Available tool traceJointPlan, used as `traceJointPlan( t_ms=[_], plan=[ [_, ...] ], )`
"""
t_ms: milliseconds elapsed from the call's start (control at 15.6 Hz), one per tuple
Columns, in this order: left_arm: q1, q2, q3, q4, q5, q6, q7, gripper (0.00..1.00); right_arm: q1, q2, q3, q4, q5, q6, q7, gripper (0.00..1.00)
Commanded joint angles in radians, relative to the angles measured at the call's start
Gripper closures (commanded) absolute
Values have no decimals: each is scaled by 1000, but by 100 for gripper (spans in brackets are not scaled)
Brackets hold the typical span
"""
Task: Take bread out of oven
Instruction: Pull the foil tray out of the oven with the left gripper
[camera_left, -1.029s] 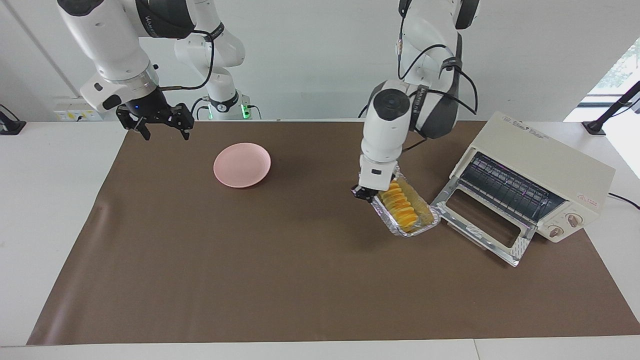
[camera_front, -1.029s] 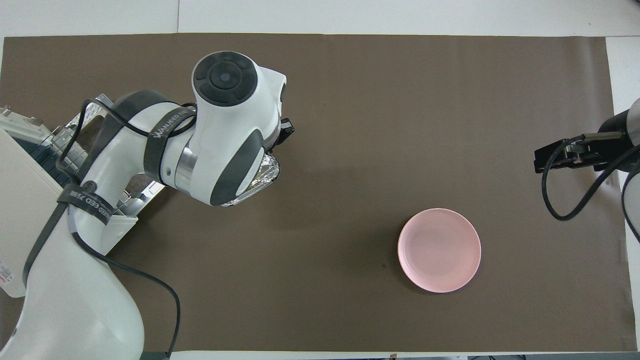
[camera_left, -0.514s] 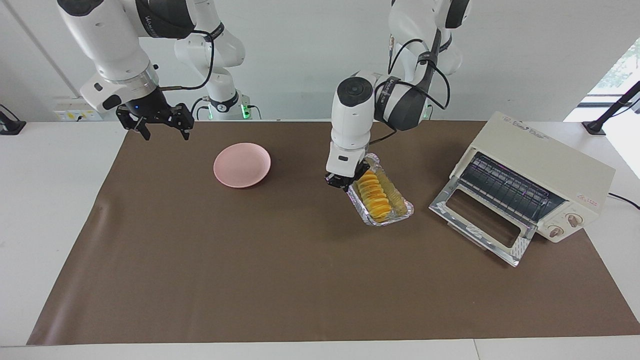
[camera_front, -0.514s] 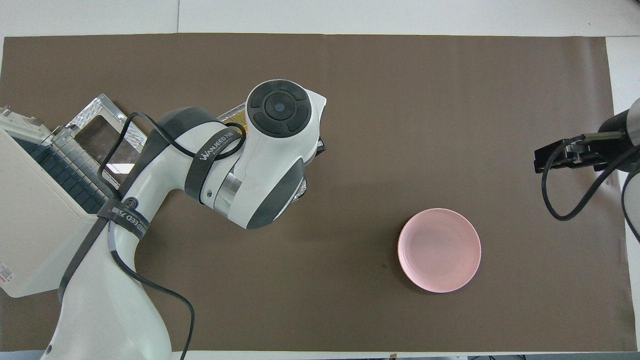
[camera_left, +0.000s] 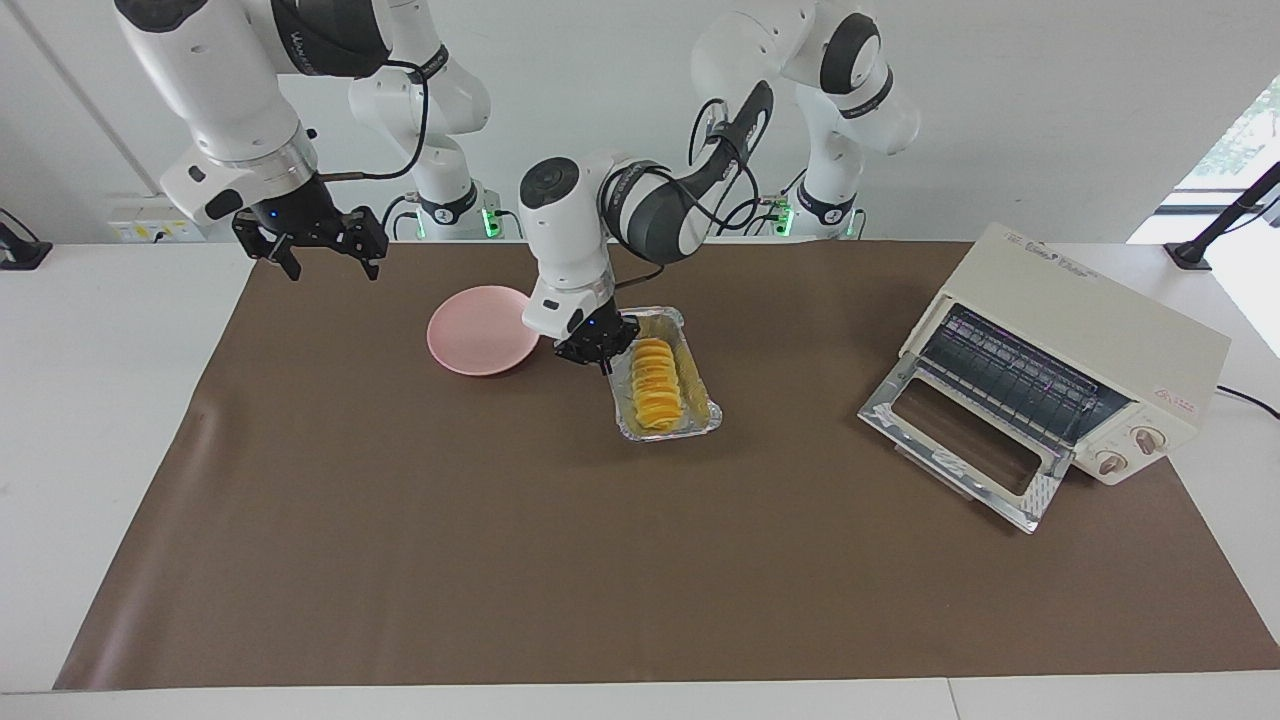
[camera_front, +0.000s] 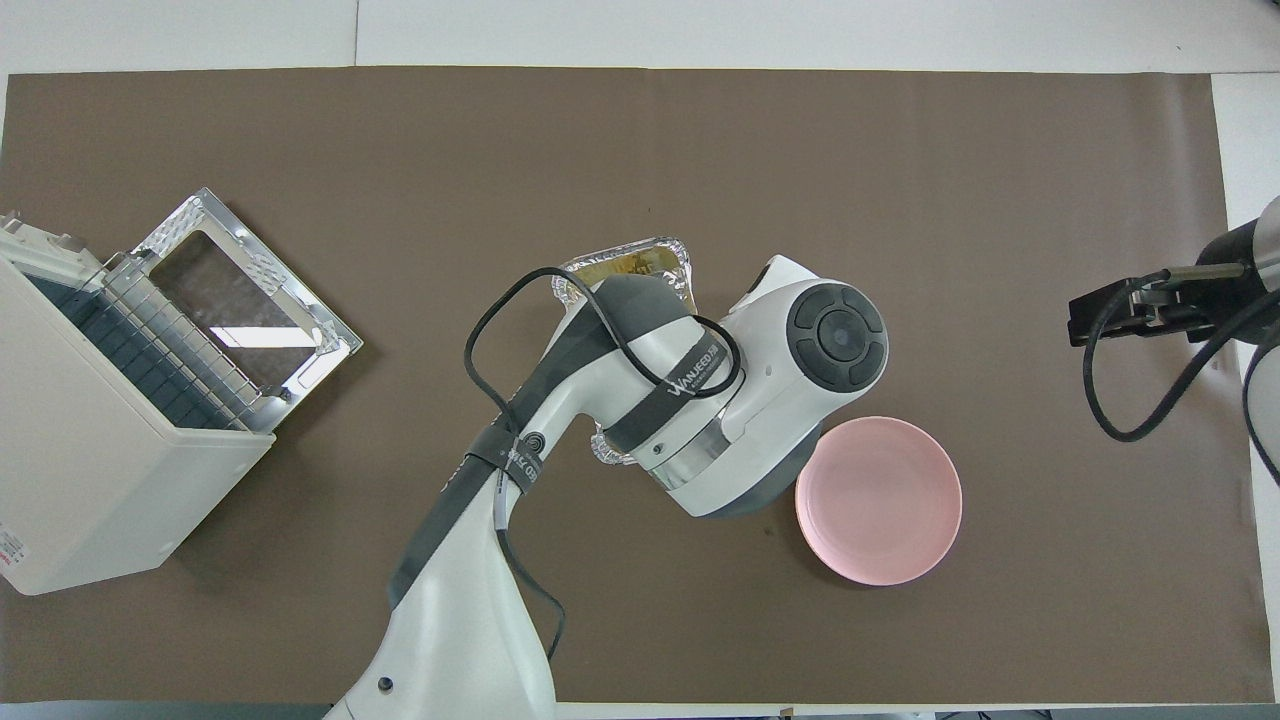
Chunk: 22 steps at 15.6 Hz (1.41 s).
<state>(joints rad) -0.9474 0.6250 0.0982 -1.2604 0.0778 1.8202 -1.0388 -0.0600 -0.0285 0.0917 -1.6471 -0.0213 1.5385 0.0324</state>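
The golden ridged bread (camera_left: 655, 385) lies in a crinkled silver foil tray (camera_left: 668, 431) beside the pink plate (camera_left: 483, 330). My left gripper (camera_left: 597, 347) is shut on the tray's rim at the end next to the plate and holds it low over the brown mat. In the overhead view the left arm hides most of the tray (camera_front: 672, 250). The cream-white oven (camera_left: 1090, 310) stands at the left arm's end of the table with its glass door (camera_left: 958, 455) dropped open and its rack bare. My right gripper (camera_left: 330, 262) waits open and empty over the middle of the mat's right-arm end.
The pink plate (camera_front: 878, 500) is empty, toward the right arm's end. The brown mat (camera_left: 500, 560) covers the table. The oven's open door (camera_front: 240, 300) juts out over the mat in front of the oven.
My left gripper has carried the foil tray with the bread away from the front of the oven, across the mat to beside the pink plate. The right arm has not moved.
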Motion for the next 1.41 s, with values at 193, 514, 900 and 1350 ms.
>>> traceJointPlan(
  t_ms=[193, 514, 900, 1350],
  plan=[
    [-13, 74, 23, 38, -61, 103, -10, 100, -20, -7, 8, 1, -8, -12, -19, 0],
    [-59, 102, 26, 35, -32, 151, -134, 100, -26, -8, 9, -3, 0, -4, -20, 0],
    [-73, 99, 26, 1, -9, 223, -171, 0, -21, -21, 11, -25, 1, 0, -22, 0],
    [17, -5, 34, 21, -16, 50, -25, 0, -17, -22, 11, -69, 43, 101, -17, 0]
  ],
)
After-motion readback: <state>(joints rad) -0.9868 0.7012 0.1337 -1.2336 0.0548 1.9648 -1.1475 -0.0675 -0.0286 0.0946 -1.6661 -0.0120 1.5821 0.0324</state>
